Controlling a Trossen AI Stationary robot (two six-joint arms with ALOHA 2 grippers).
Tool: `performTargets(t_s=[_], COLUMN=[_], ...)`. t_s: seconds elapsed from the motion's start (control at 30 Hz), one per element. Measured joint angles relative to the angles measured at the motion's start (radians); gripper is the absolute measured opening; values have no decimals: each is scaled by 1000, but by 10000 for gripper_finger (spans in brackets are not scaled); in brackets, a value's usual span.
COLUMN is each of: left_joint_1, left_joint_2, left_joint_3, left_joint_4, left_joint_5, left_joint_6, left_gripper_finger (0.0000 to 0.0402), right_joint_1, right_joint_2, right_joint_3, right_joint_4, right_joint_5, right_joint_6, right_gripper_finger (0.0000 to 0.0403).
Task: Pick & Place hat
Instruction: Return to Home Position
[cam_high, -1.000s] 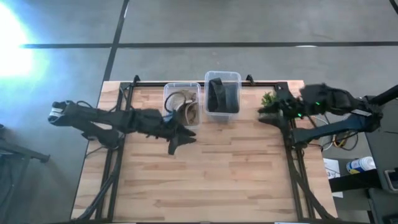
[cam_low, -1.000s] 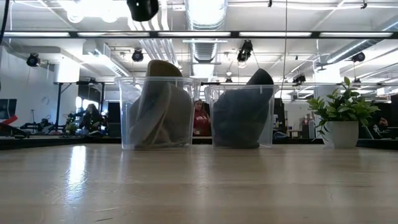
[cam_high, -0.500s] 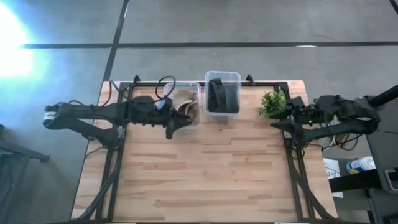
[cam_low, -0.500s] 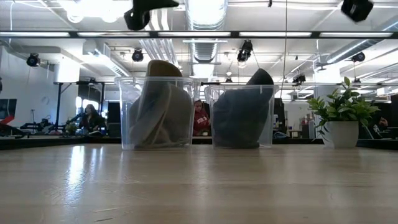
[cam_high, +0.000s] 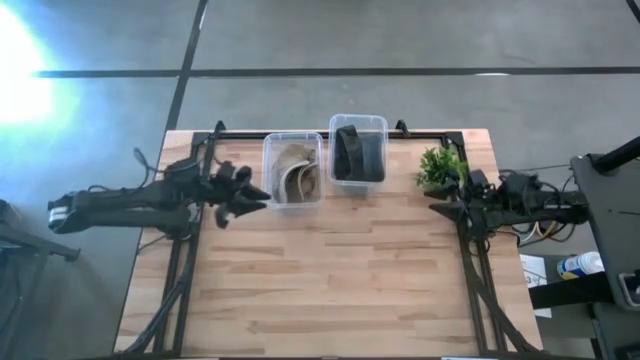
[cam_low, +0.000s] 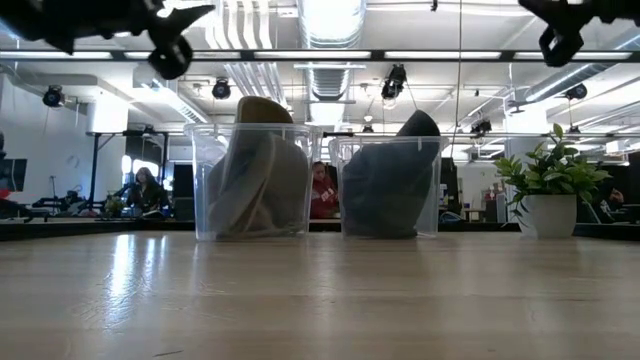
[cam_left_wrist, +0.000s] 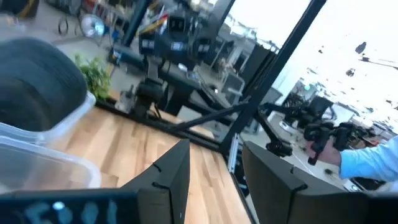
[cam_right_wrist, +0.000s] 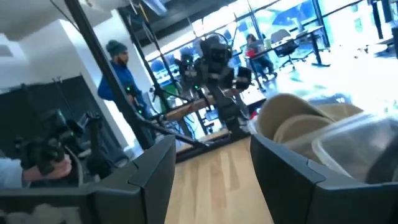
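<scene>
Both arms draw back over the wooden table (cam_high: 330, 290) with the sorting apparently finished. The left arm (cam_high: 130, 200) is now folded away to the left of the left bin (cam_high: 266, 170). Half a second ago it reached along that bin's near edge, and a second ago it stretched past the bin toward mid-table. The right arm (cam_high: 525, 205), well to the right of that bin, has shifted less, swinging a little toward the table's front. The left bin holds the brown caps (cam_high: 295, 180); the right bin (cam_high: 358, 118), just beside it on its right, holds the black cap (cam_high: 358, 155). Neither bins nor caps have moved across the three moments. A potted plant (cam_high: 440, 165) stands farther from the left bin, beyond the right one. The left gripper (cam_high: 256, 198) hovers just left of the left bin, fingers spread with nothing between them. The right gripper (cam_high: 435, 207), well apart from that bin and past the plant, is likewise parted and empty. With every visible cap binned, only the retreat to rest seems to remain — and it looks well under way.
</scene>
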Motion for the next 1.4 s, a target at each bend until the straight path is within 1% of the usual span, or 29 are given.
performTargets(t_s=[0.17, 0.33, 0.43, 0.67, 0.77, 0.83, 0.87, 0.93, 0.97, 1.07, 1.2, 1.3, 1.4], left_joint_1=[25, 29, 29, 29, 29, 18, 5, -25, -40, -95, -145, -150, -147], left_joint_2=[-190, -346, -407, -458, -457, -468, -476, -502, -512, -531, -585, -626, -640], left_joint_3=[-93, -189, -244, -363, -416, -451, -448, -444, -439, -440, -445, -450, -451], left_joint_4=[-13, -15, -8, -15, -12, -40, -73, -206, -232, -222, -212, -206, -204], left_joint_5=[1, 1, 2, 0, -1, -4, -9, -18, -19, -42, -43, -45, -47], left_joint_6=[13, -54, -99, -133, -134, -135, -132, -133, -132, -132, -133, -133, -135], left_gripper_finger=[140, 140, 140, 140, 140, 140, 140, 140, 140, 140, 140, 140, 140], right_joint_1=[0, 0, 0, 0, 0, 0, 0, 0, 0, 0, 0, 0, 0], right_joint_2=[-79, -109, -106, -87, -55, -51, -51, -59, -67, -92, -142, -148, -148], right_joint_3=[-85, -170, -218, -334, -329, -325, -326, -337, -340, -357, -386, -388, -400], right_joint_4=[-30, -37, -35, -34, -30, -24, -24, -18, -14, 50, 133, 147, 168], right_joint_5=[20, 18, 13, 16, 12, 13, 13, 14, 13, 13, 13, 13, 13], right_joint_6=[6, 6, 5, 6, 6, 6, 6, 6, 6, 6, 6, 5, 6], right_gripper_finger=[203, 203, 203, 203, 203, 203, 203, 203, 203, 203, 203, 203, 203])
